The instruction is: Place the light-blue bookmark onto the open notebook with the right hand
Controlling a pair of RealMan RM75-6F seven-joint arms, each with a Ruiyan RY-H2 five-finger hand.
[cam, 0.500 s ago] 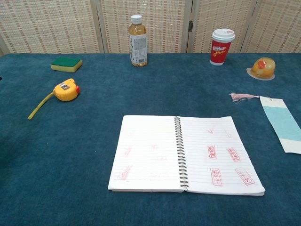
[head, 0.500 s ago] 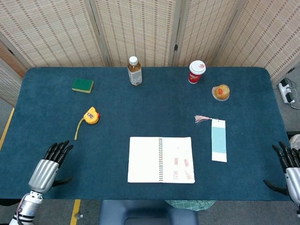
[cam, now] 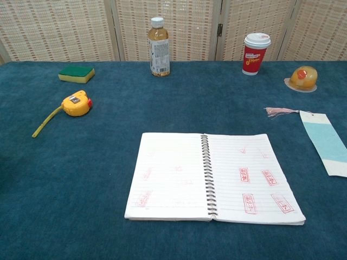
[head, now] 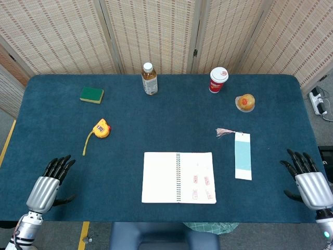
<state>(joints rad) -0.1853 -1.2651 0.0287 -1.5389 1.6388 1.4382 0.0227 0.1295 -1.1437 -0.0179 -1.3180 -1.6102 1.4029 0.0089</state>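
Both hands empty; bookmark (head: 243, 155) beside notebook (head: 178, 177).

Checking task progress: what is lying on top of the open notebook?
Nothing lies on the notebook; only red stamps show on its pages. The bookmark lies on the table to its right. What is under it is hidden.
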